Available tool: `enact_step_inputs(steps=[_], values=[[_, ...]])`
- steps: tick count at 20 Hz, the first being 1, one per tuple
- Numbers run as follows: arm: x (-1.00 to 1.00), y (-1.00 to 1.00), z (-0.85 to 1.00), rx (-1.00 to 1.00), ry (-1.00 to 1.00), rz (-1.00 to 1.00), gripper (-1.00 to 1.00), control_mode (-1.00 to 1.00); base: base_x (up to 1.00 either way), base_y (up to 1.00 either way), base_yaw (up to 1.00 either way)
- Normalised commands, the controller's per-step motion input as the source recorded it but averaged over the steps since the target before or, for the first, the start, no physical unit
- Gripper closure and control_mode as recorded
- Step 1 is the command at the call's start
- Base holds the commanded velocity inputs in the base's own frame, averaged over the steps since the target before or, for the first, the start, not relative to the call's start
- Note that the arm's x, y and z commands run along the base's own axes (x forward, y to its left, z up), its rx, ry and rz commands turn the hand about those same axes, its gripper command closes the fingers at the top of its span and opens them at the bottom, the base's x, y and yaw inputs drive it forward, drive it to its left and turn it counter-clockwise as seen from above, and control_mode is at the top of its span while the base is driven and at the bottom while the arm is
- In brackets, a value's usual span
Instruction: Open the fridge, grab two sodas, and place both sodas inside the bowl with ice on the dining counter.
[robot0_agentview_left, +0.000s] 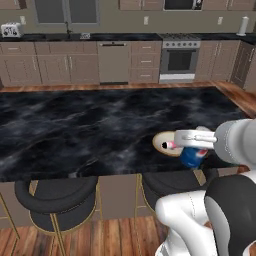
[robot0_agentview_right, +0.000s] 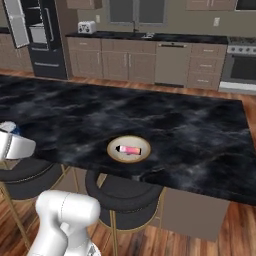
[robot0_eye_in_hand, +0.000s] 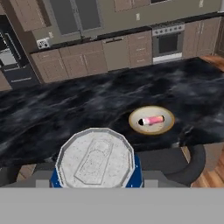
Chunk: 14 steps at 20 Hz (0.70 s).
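glossy white arm (robot0_agentview_left: 187, 220) w/ dark joints, grey wrist.

Gripper (robot0_agentview_left: 192, 150) apparently grips blue can (robot0_agentview_left: 194, 157) beside bowl (robot0_agentview_left: 161, 141).

Flat, even rendered light, soft low-resolution blur, faint shadows beneath the stools (robot0_agentview_left: 56, 202).
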Motion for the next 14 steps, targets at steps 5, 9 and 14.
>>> enact_step_inputs(steps=[5,9,14], values=[[0.46,-0.39,0.00,0.08,0.02,0.19,1.00,-1.00,0.29,-0.25,0.14],[0.75,-0.70,-0.06,0.14,0.08,0.27,1.00,-1.00,0.00,0.00,0.00],[0.74,-0.63,-0.11,0.12,0.23,0.24,1.00,-1.00,0.00,0.00,0.00]])
